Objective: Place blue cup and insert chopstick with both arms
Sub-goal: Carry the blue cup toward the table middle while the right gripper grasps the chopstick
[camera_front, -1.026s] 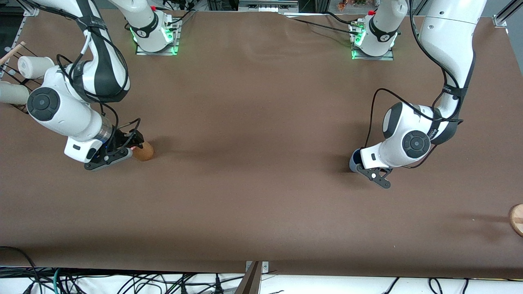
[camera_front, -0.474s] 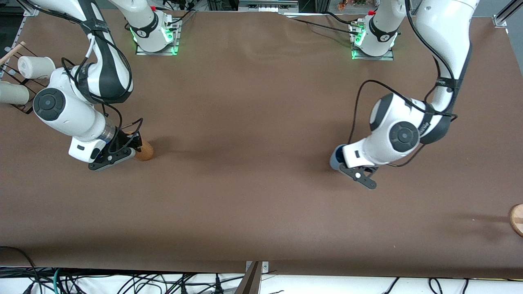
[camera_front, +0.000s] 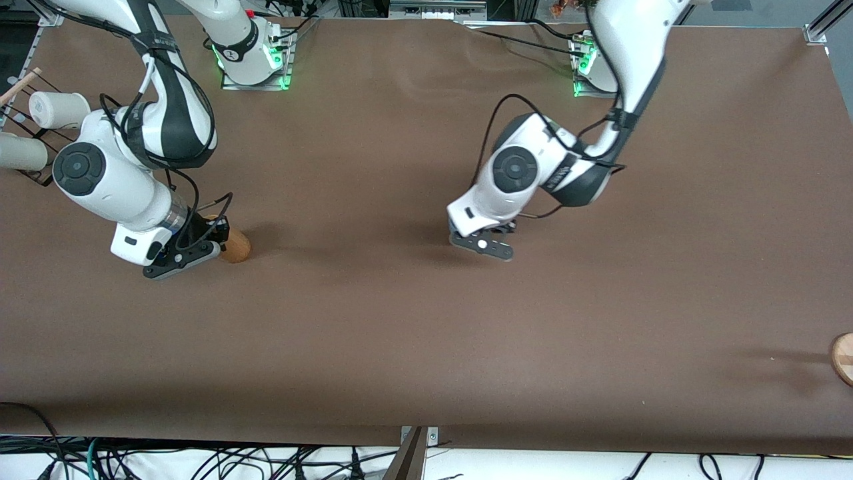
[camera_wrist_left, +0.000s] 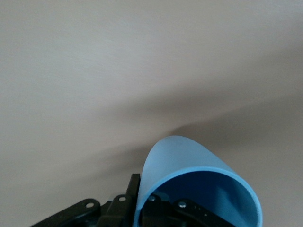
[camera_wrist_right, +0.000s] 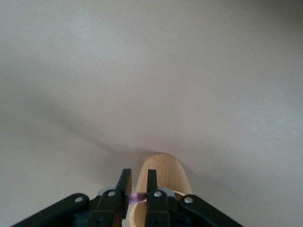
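Note:
My left gripper [camera_front: 482,243] is over the middle of the table. In the left wrist view it [camera_wrist_left: 143,198] is shut on the wall of the blue cup [camera_wrist_left: 189,172], one finger outside and one inside the mouth. The arm's hand hides the cup in the front view. My right gripper [camera_front: 214,235] is at the tan wooden cup [camera_front: 234,247] toward the right arm's end. In the right wrist view it [camera_wrist_right: 138,189] is closing on the chopstick's pinkish tip [camera_wrist_right: 138,197], right beside the tan cup's [camera_wrist_right: 163,172] rim.
A black rack with white cups [camera_front: 58,108] and a wooden stick [camera_front: 20,83] stands at the table edge at the right arm's end. A round wooden piece [camera_front: 843,358] lies at the edge at the left arm's end.
My left arm has swept from the left arm's end to the middle of the table with the blue cup in its grip. My right gripper has barely moved at the tan cup.

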`<state>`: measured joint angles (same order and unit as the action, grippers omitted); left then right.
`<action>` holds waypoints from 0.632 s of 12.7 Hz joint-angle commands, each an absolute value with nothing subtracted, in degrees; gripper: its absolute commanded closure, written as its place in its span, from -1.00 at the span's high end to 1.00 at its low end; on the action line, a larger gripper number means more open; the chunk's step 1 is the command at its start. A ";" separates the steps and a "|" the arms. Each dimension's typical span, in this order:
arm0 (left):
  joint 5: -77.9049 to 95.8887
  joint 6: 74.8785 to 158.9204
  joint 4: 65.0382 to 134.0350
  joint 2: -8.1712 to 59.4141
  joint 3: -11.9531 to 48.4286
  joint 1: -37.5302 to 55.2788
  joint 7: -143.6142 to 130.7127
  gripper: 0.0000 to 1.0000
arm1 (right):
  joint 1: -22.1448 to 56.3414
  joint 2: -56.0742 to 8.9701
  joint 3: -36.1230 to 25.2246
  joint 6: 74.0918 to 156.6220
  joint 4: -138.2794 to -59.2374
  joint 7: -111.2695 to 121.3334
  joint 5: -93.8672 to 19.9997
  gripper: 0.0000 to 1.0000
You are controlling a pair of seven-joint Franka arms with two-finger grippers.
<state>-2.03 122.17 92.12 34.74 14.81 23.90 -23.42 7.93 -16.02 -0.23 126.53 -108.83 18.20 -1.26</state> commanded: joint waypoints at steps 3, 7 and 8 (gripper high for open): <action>-3.08 121.82 84.90 41.48 13.62 28.57 -31.20 -1.00 | 7.91 -13.28 -0.09 126.74 -108.99 20.47 -0.88 -0.71; -3.43 121.56 84.90 41.14 13.62 28.92 -32.70 1.00 | 7.91 -12.04 0.09 126.30 -108.81 21.53 -0.88 -0.96; -3.43 120.94 84.90 39.65 13.71 28.31 -32.61 1.00 | 7.91 -12.13 0.09 126.30 -108.81 21.45 -0.88 -0.99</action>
